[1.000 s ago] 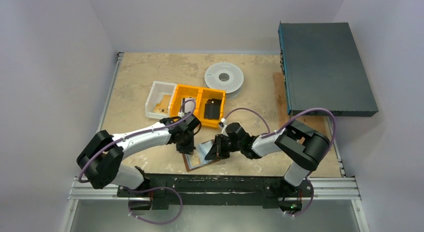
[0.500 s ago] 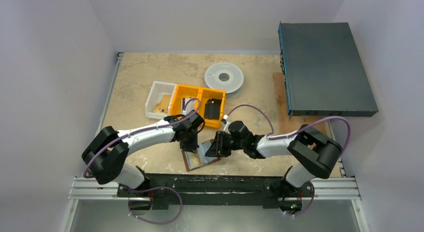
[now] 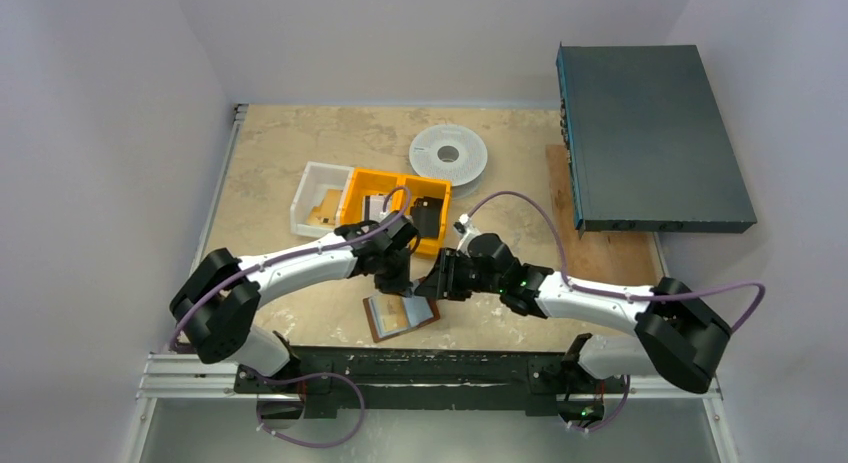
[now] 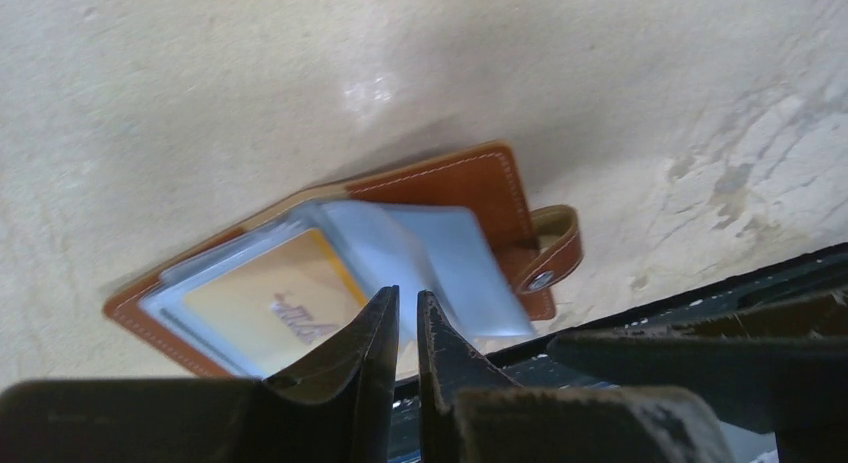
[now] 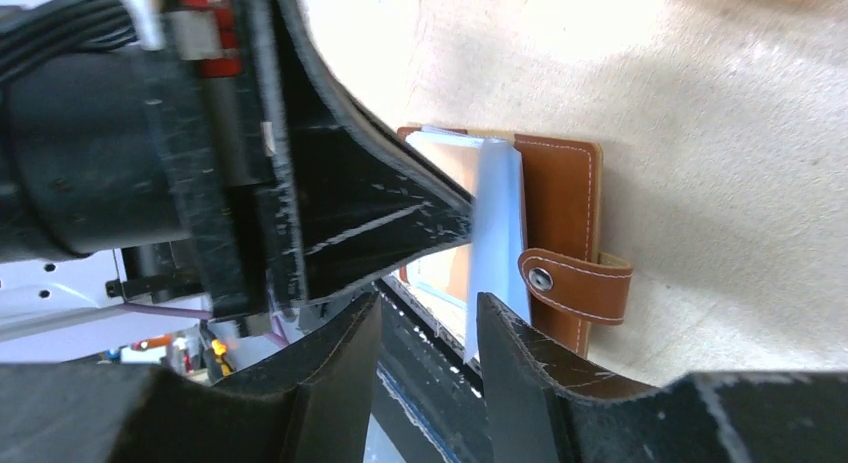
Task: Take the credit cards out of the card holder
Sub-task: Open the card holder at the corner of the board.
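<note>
On the tabletop point(image 3: 290, 163): card holder point(image 3: 400, 318) lies open near the front edge.
Left jaws: pinching its blue page point(image 4: 440, 253).
Right jaws: open, empty.
Risk: page slips, flops shut over card point(image 4: 265, 303).

The table point(image 3: 280, 143) has a mottled beige top, with an orange bin point(image 3: 350, 198) near its middle. A white bin point(image 3: 300, 208) touches the orange bin's left side. Behind the orange bin and to its right lies a pale round spool point(image 3: 449, 155) (flat on its side). In front of the orange bin, near the table's front edge, the brown card holder point(image 3: 392, 318) lies open. Well to the right of the orange bin, a wooden board point(image 3: 600, 253) lies partly under a dark box point(image 3: 650, 133).
</note>
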Controlling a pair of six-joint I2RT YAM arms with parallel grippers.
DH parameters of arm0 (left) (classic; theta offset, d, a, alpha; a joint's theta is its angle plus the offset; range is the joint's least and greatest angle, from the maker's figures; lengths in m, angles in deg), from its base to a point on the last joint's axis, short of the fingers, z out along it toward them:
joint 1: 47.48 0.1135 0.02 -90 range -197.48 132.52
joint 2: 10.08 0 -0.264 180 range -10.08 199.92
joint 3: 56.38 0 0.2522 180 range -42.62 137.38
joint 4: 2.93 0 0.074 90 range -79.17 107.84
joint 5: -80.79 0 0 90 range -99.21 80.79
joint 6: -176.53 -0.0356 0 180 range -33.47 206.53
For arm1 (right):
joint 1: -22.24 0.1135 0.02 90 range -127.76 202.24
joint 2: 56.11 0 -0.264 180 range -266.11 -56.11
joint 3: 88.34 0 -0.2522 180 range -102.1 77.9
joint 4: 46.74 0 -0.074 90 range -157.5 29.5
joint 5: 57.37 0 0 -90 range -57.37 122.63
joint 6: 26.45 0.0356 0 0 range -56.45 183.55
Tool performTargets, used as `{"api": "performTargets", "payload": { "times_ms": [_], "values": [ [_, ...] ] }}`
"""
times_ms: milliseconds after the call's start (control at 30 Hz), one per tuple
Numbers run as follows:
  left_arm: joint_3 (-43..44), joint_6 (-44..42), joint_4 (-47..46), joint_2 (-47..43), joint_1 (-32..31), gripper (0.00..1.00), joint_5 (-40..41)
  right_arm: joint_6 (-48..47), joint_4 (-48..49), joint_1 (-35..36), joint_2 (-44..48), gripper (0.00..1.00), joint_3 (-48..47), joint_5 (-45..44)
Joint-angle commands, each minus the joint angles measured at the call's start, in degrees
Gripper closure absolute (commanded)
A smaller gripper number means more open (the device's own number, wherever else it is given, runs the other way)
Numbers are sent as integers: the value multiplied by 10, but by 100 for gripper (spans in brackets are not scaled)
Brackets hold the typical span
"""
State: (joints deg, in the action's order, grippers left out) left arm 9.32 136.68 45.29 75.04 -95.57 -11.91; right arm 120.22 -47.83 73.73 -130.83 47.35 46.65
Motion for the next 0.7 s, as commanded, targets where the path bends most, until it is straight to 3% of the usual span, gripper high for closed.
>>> {"api": "performTargets", "payload": {
  "times_ms": [0, 133, 367, 667],
  "values": [
    [24, 8, -50, 35, -3, 88, -48, -39, -56, 9, 39, 59, -18, -54],
    [33, 16, -66, 65, -3, 88, -57, -46, -55, 21, 27, 60, -21, -52],
    [42, 18, -70, 84, -3, 88, -62, -44, -13, 39, -35, 80, -25, -39],
    [29, 4, -7, 6, -3, 86, -9, -36, 27, 39, -102, 86, -21, -42]
  ]
}}
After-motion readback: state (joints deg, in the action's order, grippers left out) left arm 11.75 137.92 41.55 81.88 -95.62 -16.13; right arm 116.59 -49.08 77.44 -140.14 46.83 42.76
